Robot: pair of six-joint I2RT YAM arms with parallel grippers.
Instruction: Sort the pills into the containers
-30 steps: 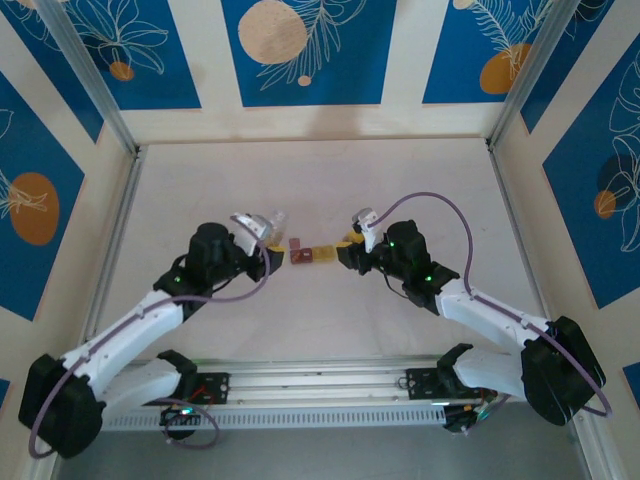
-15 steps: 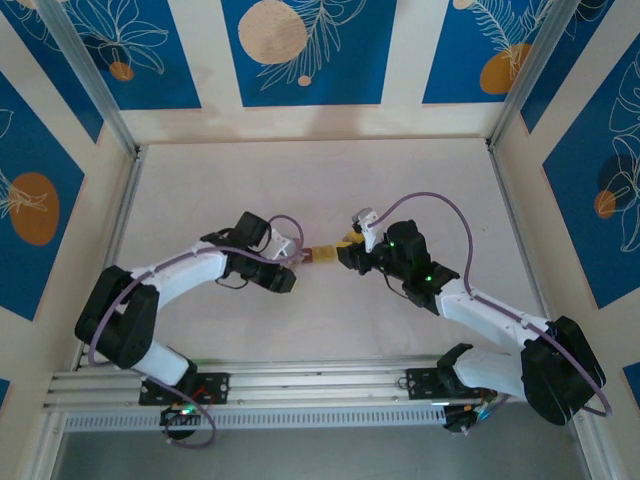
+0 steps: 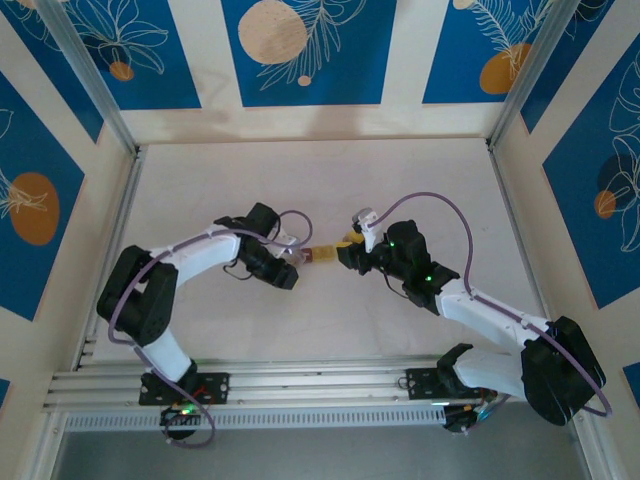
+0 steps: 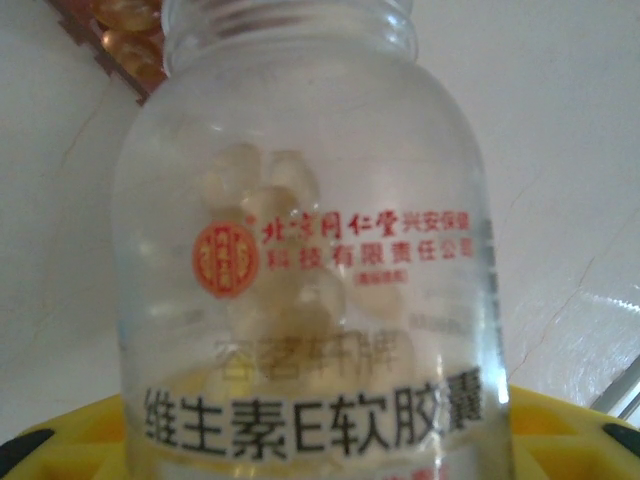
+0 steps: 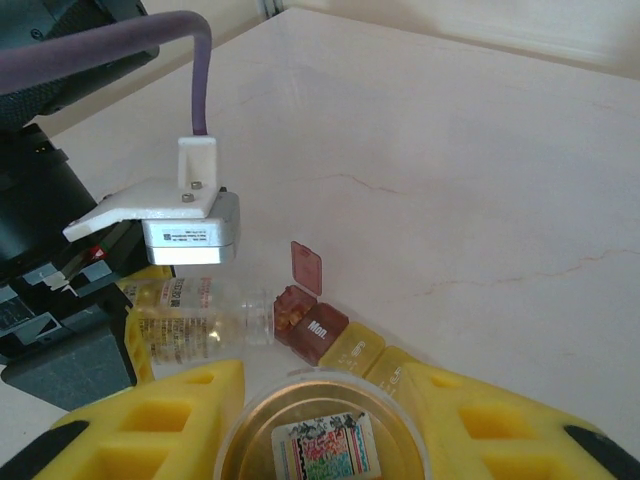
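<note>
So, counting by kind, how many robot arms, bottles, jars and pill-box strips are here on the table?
Robot arms: 2
Clear pill bottle: 1
Round jar: 1
Pill-box strip, dark red and yellow: 1
Total: 5

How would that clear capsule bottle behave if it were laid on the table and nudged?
The clear bottle looks round and smooth-walled, so on its side it would probably roll. It seems rigid, showing no dent in the grip of the left tool. Only some capsules show inside, so it is likely light and easily pushed.
</note>
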